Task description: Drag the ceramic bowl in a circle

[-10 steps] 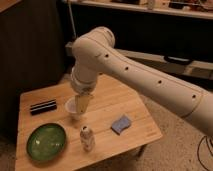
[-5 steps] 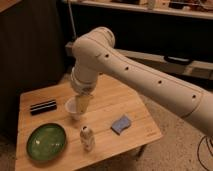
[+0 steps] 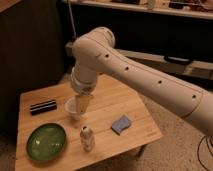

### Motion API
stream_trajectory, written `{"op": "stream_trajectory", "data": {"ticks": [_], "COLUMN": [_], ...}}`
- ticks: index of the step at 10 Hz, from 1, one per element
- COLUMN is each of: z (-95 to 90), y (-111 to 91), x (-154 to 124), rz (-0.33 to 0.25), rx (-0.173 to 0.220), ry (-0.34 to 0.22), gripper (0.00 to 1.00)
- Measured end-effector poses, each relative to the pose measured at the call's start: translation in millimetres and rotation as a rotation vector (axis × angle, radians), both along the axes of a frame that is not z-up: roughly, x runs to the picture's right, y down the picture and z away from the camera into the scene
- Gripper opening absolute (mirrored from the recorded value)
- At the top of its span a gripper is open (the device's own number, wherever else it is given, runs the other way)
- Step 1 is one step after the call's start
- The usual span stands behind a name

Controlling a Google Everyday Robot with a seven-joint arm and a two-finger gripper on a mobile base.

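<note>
Gripper (image 3: pixel 82 103) hangs fingers-down w/ jaws apart and nothing held, high above the small white cup (image 3: pixel 73 109) mid-table, well short of the ceramic bowl (image 3: pixel 46 141). Bowl sits flat near the front-left corner of the table (image 3: pixel 115 97). Jaws prob. spread so one finger can hook the rim & drag; white bottle (image 3: pixel 87 138) near the bowl crowds the circle.

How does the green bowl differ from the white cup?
The ceramic bowl is green, wide and shallow; the white cup is small and deeper. The bowl sits near the front left corner of the table, apart from the claw; the cup sits farther back, with the open claw hanging high above the table. Both rest upright.
</note>
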State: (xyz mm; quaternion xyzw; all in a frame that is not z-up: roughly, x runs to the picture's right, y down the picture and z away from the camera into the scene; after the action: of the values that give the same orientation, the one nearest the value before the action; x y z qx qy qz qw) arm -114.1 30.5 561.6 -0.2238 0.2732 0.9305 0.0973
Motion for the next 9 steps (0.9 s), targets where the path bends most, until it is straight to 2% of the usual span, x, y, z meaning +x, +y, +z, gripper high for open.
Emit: {"op": "stream_trajectory", "data": {"ticks": [5, 6, 7, 8, 9], "z": [0.0, 1.0, 3.1, 5.9, 7.8], "y": [-1.5, -5.0, -12.4, -18.1, -23.0], "x": [0.5, -1.8, -11.7, -21.7, -26.9], "rz": [-0.006, -0.039, -0.118, -0.198, -0.249], "rx": [0.008, 0.030, 0.083, 0.129, 0.163], "ry": [0.004, 0.008, -0.022, -0.080, -0.114], "gripper": [0.73, 0.73, 0.73, 0.73, 0.73]}}
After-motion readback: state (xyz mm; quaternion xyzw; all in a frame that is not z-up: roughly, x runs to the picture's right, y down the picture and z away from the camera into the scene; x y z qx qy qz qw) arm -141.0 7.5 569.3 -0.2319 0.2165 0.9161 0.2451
